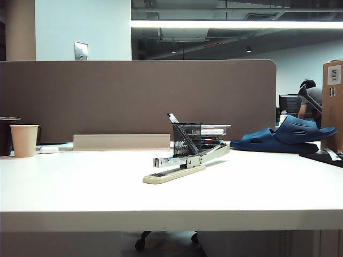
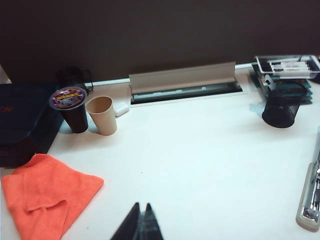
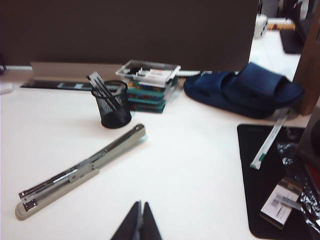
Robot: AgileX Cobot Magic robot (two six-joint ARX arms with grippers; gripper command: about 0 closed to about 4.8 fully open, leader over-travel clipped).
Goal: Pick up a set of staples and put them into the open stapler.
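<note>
Stapler (image 1: 186, 161) lies on the white table (image 1: 80, 187), arm raised, just in front of the mesh cup (image 1: 187, 138); the cup stands at 12 o'clock from it. Left gripper (image 2: 140, 220) hangs above bare table, jaws fully closed, holding nothing. Right gripper (image 3: 140, 219) likewise has closed, empty jaws, with the stapler at 10 o'clock. Staples cannot be made out.

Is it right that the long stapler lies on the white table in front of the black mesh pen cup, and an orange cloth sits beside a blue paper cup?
One detail is off: the paper cup is beige, not blue, as the left wrist view shows. The rest holds: the stapler lies on the white table in front of the mesh pen cup, with the orange cloth near the cup.
</note>
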